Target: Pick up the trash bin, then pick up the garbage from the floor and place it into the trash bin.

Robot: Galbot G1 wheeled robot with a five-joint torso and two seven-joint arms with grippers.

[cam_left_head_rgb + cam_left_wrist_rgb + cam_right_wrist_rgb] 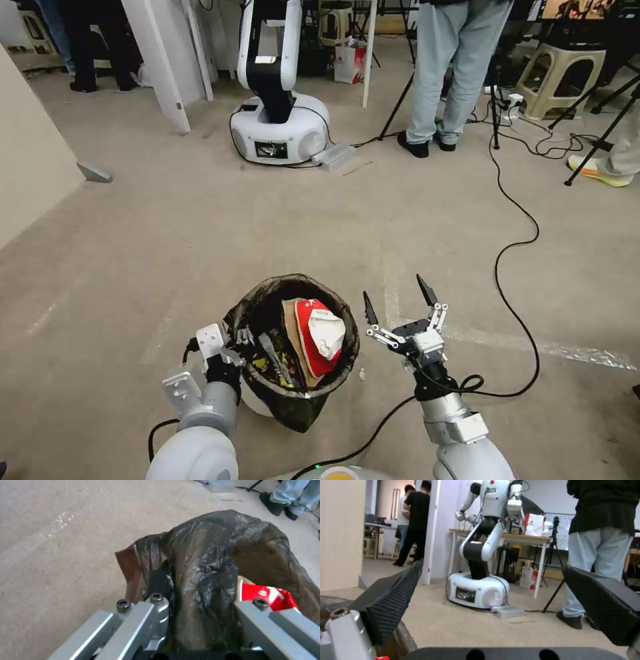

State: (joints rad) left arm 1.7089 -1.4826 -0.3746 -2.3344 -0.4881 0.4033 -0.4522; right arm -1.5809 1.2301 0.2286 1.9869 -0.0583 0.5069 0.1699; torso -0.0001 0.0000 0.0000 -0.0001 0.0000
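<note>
You see the trash bin (pixel 293 347) lined with glossy, crinkled dark plastic film. Garbage (pixel 321 335) inside looks like creased red-and-white paper. Left gripper (pixel 241 339) links are matt grey metal; right gripper's pads (pixel 395 600) are black with a rough dimpled texture. Floor (pixel 200 220) is matt beige.

White arms, black fingers (pixel 427 291), black cables

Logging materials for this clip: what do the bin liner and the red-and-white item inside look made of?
The bin liner looks like thin glossy plastic film: crinkled, shiny highlights. The red-and-white packet seems crumpled printed paper or foil; hard to say which.
</note>
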